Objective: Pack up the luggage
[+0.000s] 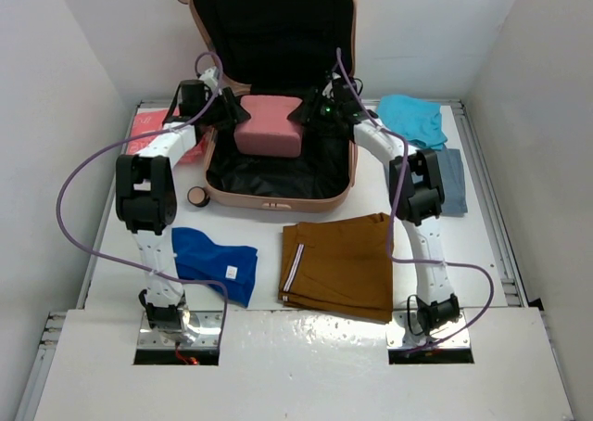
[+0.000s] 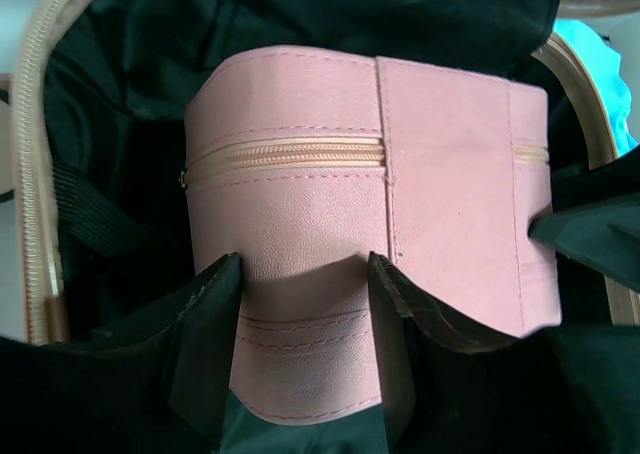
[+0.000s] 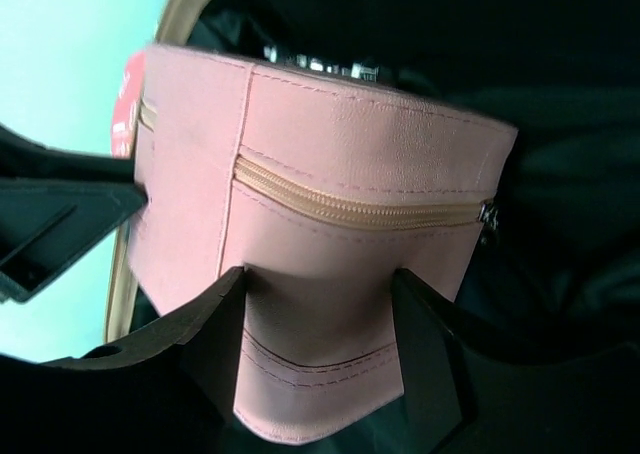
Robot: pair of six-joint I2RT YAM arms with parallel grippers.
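Inside luggage [image 1: 278,201]: pouch [image 1: 269,126]; trousers [image 1: 343,263] in frt, garment [image 1: 208,259] frt-L.

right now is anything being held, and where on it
Both hold the pink pouch: left gripper on its left end, right gripper on its right end.

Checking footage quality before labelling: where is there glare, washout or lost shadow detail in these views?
Top view: glare streaks on the white ledge; the lining of the luggage is nearly featureless black. Left wrist: pouch stitching is sharp, but the bottom of the frame sinks into shadow. Right wrist: pouch is sharp too, but the upper left background is washed out to pale cyan.
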